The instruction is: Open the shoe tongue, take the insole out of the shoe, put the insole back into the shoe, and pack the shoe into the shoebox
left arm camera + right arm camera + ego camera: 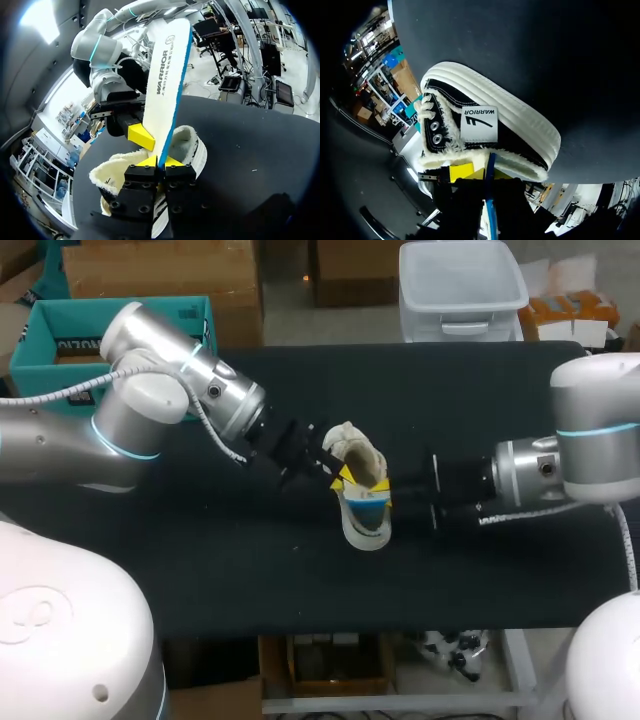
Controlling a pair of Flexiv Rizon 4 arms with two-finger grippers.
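A black shoe (pixel 360 455) with a white sole and fleece lining stands upright on its sole mid-table (pixel 196 146) (pixel 520 125). A white insole (pixel 167 75) with a blue edge sticks out of its opening (pixel 370 510) (pixel 491 162). My left gripper (pixel 338 475) (pixel 160 162) comes in from the left and is shut on the insole's lower end. My right gripper (pixel 388 498) (pixel 487 174) comes from the right and is shut on the same insole a little higher. One of its yellow fingers (pixel 140 137) presses flat against the insole's side; the other is hidden behind it.
The black table (pixel 200 570) has bare cloth in front of and to both sides of the shoe. A teal open box (pixel 60 330) stands past the table's back left corner, behind my left arm.
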